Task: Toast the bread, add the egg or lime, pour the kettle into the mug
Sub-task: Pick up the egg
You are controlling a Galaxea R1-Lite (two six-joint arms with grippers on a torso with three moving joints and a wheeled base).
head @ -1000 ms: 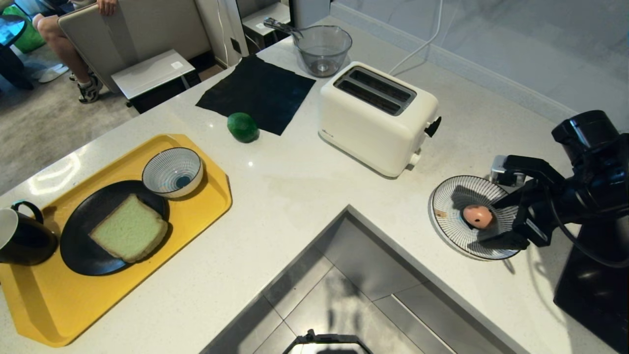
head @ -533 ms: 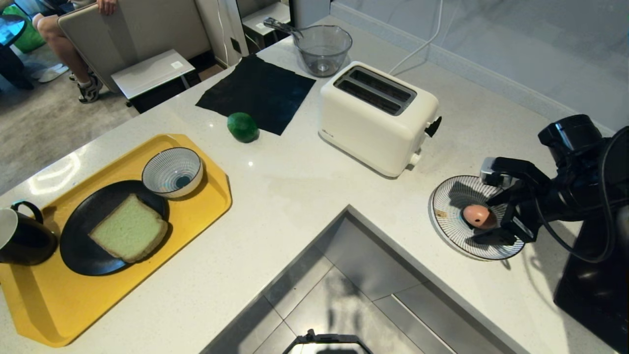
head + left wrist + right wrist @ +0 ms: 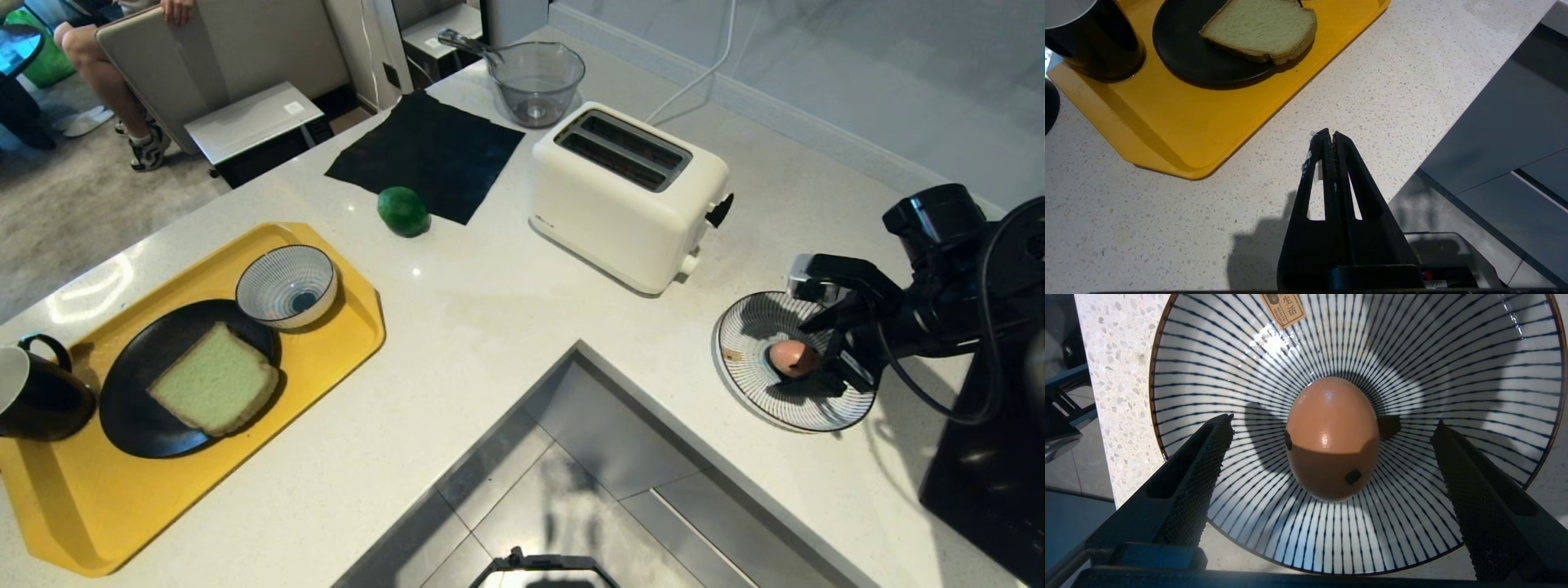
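Right gripper (image 3: 1331,457) spread wide, straddling the egg (image 3: 1331,437) lying mid-plate (image 3: 747,371), between 4 and 5 o'clock of the toaster (image 3: 624,196). Long axis pointing 12 from the wrist, between both fingers, probably not touching yet. Left gripper (image 3: 1329,141) pinched together, parked far off by the tray (image 3: 1180,122).

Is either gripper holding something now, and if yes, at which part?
Nothing is held. The right gripper is open around the egg without touching it; the left gripper is shut and empty.
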